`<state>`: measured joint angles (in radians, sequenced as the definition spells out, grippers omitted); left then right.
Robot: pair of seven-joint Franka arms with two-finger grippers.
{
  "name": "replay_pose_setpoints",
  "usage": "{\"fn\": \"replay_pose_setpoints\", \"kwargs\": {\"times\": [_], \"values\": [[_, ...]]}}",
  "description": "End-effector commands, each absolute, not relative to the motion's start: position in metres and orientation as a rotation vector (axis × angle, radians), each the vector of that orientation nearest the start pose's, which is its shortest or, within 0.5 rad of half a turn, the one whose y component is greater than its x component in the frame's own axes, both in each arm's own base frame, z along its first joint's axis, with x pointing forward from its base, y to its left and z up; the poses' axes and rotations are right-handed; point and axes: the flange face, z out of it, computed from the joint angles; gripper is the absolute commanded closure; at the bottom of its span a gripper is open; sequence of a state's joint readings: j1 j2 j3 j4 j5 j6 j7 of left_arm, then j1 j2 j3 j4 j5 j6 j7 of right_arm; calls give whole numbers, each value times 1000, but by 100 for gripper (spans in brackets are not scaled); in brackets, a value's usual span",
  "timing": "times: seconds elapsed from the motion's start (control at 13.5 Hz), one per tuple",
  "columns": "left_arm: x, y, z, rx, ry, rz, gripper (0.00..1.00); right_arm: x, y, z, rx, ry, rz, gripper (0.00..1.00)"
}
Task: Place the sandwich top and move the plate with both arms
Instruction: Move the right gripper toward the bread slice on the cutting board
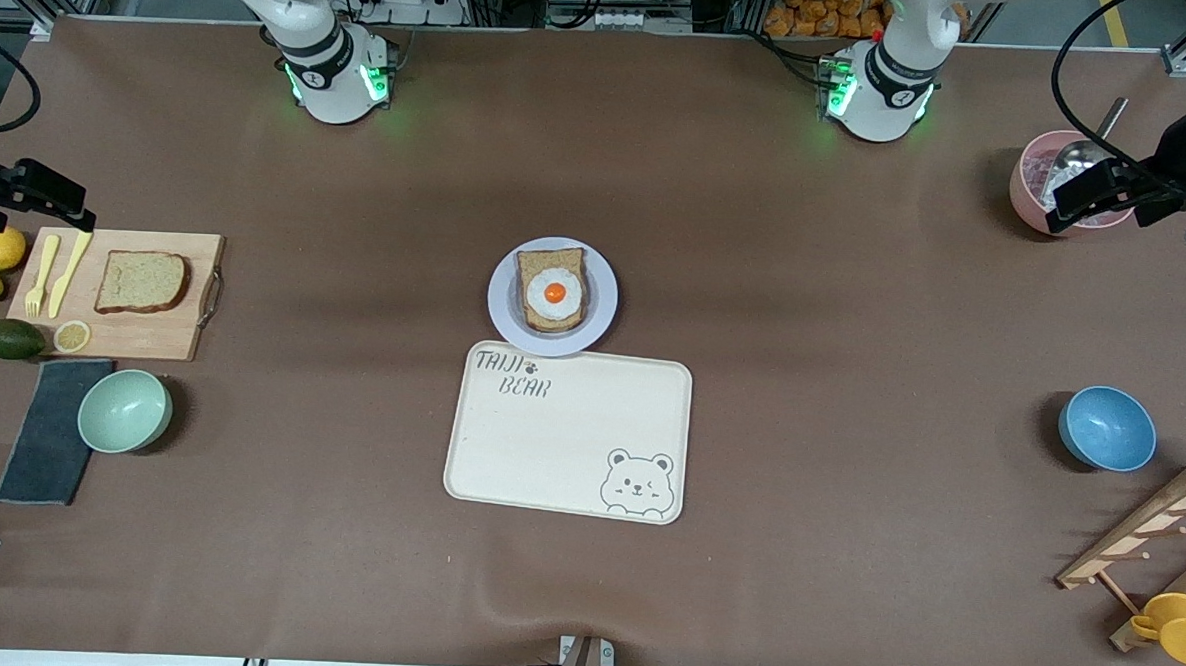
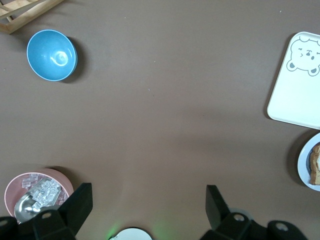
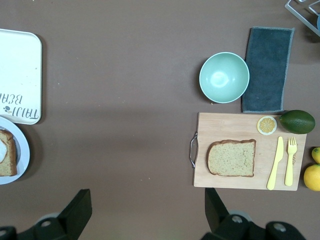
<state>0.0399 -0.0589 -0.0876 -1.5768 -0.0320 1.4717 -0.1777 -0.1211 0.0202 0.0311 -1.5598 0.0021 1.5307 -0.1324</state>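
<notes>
sandwich top [image 1: 142, 281] lies on cutting board [image 1: 168, 332]; left end effector [image 2: 145, 210] and right end effector [image 3: 145, 210] both spread wide, empty.

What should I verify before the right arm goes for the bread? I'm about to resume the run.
1. Plain brown bread slice lies flat on the wooden cutting board: ok.
2. Yellow plastic knife lies apart from the slice: ok.
3. Right gripper open: ok.
4. Left gripper open, over the table near the pink bowl: ok.
5. Egg-topped bread sits on the round lavender-white plate: ok.
</notes>
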Motion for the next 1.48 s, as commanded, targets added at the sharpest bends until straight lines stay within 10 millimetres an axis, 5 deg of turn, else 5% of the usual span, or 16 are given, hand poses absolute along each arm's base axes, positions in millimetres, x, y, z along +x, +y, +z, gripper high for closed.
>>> {"fn": "replay_pose_setpoints", "kwargs": {"times": [0.0,0.74,1.41], "values": [[527,-29,650,-3137,-201,66,0,547,-52,621,-3148,-60,77,0],[548,-45,609,-3172,-313,150,0,548,-66,612,-3143,-19,110,0],[546,-59,601,-3132,-369,144,0,578,-113,527,-3085,95,292,0]]}}
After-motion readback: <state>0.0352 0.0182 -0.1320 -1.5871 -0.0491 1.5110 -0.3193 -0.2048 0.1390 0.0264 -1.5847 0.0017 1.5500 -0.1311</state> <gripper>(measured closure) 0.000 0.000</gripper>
